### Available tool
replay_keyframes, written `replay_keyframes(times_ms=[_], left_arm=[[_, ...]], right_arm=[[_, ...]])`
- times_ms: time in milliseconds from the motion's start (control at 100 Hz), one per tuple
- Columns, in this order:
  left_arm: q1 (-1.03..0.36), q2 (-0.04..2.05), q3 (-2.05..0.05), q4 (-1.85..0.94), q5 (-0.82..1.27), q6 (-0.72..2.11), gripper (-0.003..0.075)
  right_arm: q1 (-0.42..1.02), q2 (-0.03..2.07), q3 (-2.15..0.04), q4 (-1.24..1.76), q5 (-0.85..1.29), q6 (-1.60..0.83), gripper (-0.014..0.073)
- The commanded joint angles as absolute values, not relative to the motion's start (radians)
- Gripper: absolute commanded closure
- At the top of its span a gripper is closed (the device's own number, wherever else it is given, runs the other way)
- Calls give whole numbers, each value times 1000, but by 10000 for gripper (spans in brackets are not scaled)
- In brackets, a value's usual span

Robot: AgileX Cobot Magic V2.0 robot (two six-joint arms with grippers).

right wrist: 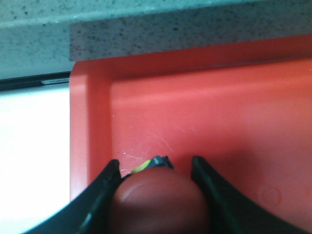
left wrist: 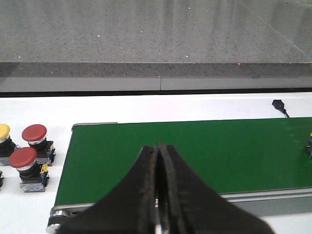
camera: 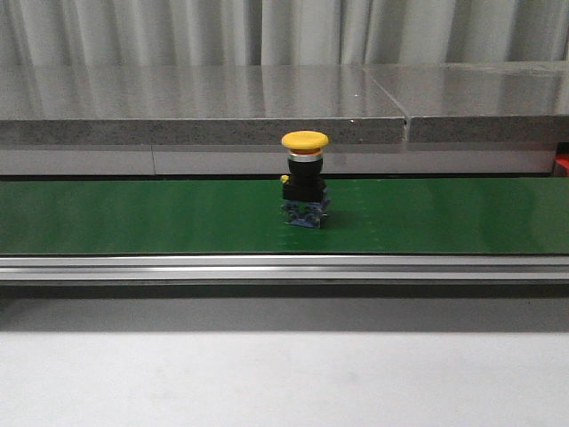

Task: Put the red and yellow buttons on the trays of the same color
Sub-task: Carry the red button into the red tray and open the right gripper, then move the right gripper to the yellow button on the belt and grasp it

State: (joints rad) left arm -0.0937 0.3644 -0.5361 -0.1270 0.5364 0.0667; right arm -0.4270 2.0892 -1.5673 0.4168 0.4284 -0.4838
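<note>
Red buttons: three [left wrist: 34, 133] [left wrist: 23, 157] [right wrist: 158, 202]. Yellow buttons: two [camera: 305, 142] [left wrist: 4, 131]. Red tray [right wrist: 253, 122]: one.

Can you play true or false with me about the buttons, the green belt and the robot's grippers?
1. A yellow mushroom-head push button stands upright on the green conveyor belt. True.
2. The left gripper is wide open. False: its fingers are pressed together, holding nothing.
3. The right gripper has a red-capped push button between its fingers over the red plastic tray. True.
4. The red tray is full of buttons. False: the part in view is bare apart from the held one.
5. Two red-capped buttons sit on the white table beside the belt's end. True.
</note>
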Motion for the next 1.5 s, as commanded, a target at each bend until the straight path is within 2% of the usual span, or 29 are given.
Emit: replay_keyframes(times_ms=[0, 150, 340, 460, 790, 1040, 1230, 1490], left_arm=[[-101, 371, -563, -139, 463, 65, 739], [-101, 371, -563, -139, 463, 65, 739], [-101, 371, -563, -139, 463, 65, 739], [-101, 371, -563, -139, 463, 65, 739], [-101, 371, -563, -139, 463, 65, 739], [-101, 371, -563, -139, 463, 65, 739], [-101, 371, -563, -139, 463, 65, 739], [-101, 371, -563, -139, 463, 65, 739]], right_arm=[[-432, 2042, -1600, 437, 383, -485, 433], [-432, 2063, -1600, 437, 398, -485, 313], [-432, 2065, -1601, 437, 392, -485, 67], [-432, 2063, -1630, 437, 422, -485, -36], [-432, 1996, -1800, 437, 669, -485, -42], [-431, 1881, -1797, 440, 823, -485, -42], [-428, 1729, -1661, 441, 837, -510, -42], [-363, 1478, -1298, 441, 763, -541, -42]])
